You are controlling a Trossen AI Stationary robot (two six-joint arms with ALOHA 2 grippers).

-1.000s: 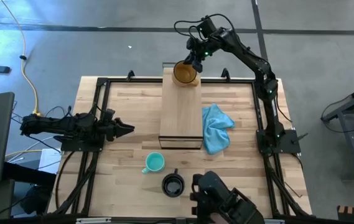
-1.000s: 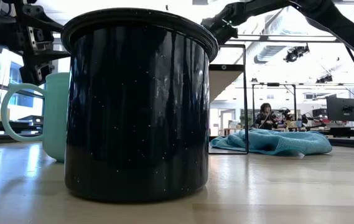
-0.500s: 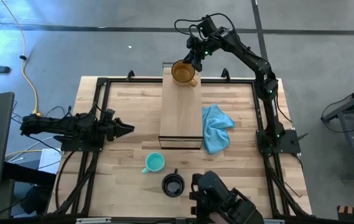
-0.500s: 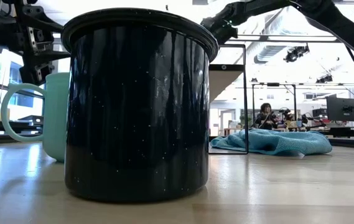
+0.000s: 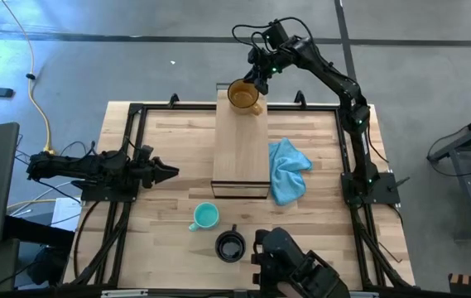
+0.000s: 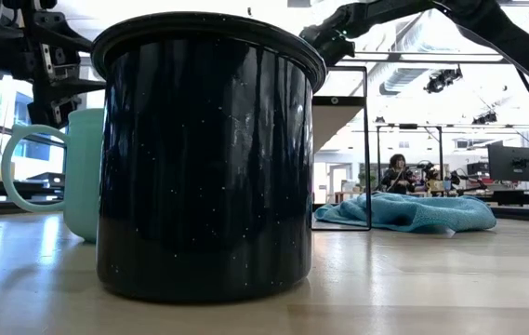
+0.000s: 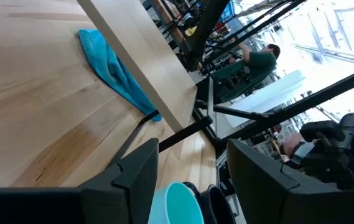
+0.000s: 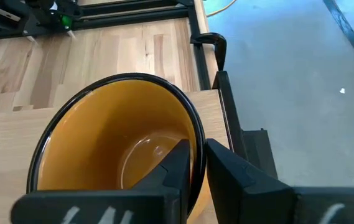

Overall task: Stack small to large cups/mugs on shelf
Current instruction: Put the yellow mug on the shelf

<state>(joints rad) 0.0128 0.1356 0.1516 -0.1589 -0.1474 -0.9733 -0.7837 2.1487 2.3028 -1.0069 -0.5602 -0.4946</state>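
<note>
So the right gripper (image 8: 194, 163) is pinching the rim of the big amber-yellow enamel mug (image 5: 244, 96), one finger inside and one outside, at the 12 o'clock end of the long light-wood shelf box (image 5: 241, 153). The small teal mug (image 5: 205, 217) and the black speckled mug (image 5: 229, 246) sit near each other on the wooden table (image 5: 169, 165) around 6 o'clock. A crumpled blue cloth (image 5: 287, 169) lies at the shelf's 3 o'clock side. The left gripper (image 5: 167, 172) waits at 9 o'clock, fingers spread apart.

The black mug (image 6: 208, 158) looks like glossy speckled enamel. The amber mug (image 8: 117, 146) is smooth and shiny inside. The shelf (image 5: 241, 149) and surface (image 5: 169, 149) are matt pale wood; the blue cloth (image 5: 288, 170) lies crumpled.
</note>
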